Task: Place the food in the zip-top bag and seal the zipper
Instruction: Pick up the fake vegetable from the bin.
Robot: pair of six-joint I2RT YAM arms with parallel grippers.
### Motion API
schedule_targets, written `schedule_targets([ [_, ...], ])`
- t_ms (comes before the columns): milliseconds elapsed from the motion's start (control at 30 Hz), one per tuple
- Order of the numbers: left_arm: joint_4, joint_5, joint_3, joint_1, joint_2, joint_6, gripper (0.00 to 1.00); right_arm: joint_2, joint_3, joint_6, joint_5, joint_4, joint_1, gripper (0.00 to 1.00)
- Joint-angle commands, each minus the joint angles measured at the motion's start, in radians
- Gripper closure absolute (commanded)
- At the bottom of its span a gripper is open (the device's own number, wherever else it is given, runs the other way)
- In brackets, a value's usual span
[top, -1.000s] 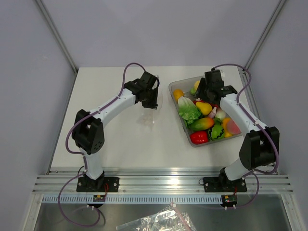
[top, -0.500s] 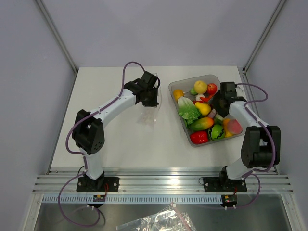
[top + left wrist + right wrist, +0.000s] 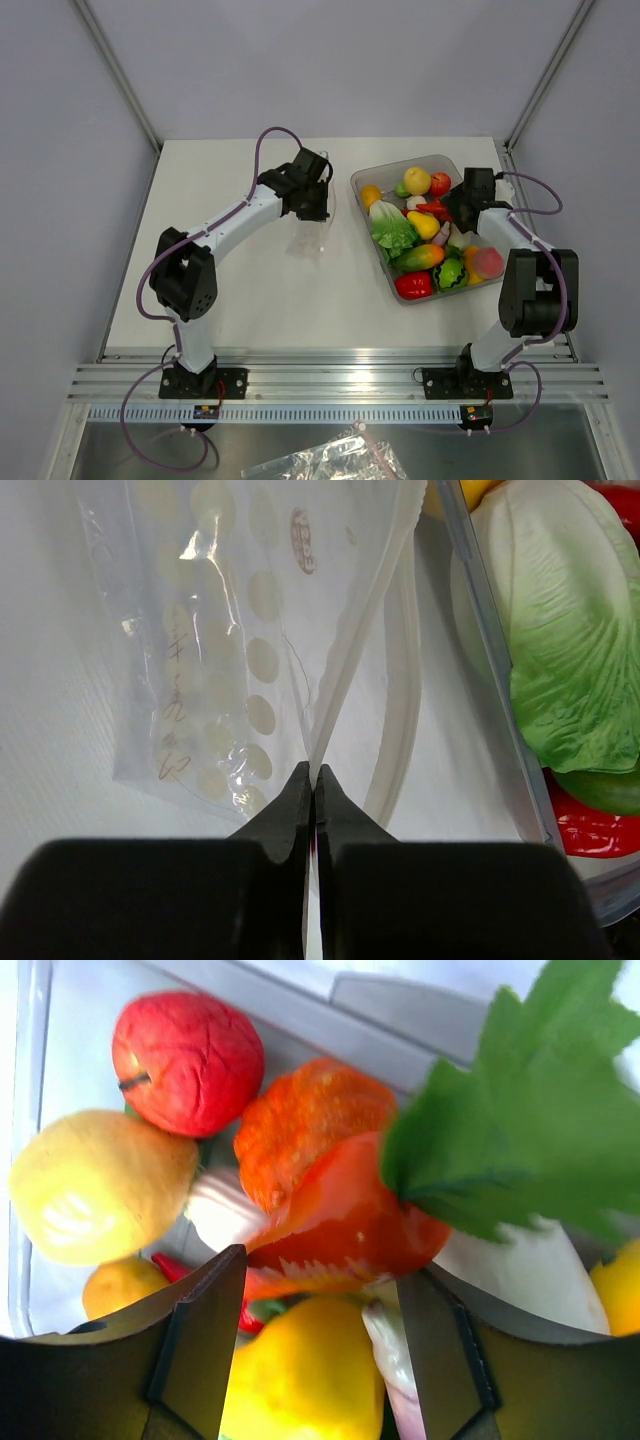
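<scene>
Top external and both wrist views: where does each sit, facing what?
Top external: above, behind the robot, looking down on the table; left arm and right arm show.
Left wrist: on its arm, facing along the shut left pincer to the zip-top bag pinched.
Right wrist: on its arm, facing past the open right pincer to the red-orange piece.
Top and left wrist share the lettuce.

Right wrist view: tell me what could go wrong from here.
1. The right gripper stands open over the carrot in the crowded bin; closing could also catch the yellow fruit next to it.
2. The carrot looks glossy and lies slanted between the jaws, so it may slip.
3. The left gripper pinches just one lip of the bag; the mouth may gape too little for the carrot.
</scene>
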Motion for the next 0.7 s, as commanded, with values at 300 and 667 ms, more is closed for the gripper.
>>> schedule_targets([
  [300,0.019,-0.002,-0.004,-0.003,-0.034,0.023,1.00,-0.007,0.071,-0.072,0.068,0.048,-0.023,0.95],
  [667,-0.047,-0.017,0.051,-0.002,-0.011,0.063,1.00,-0.196,0.031,-0.238,-0.218,0.151,-0.021,1.00],
])
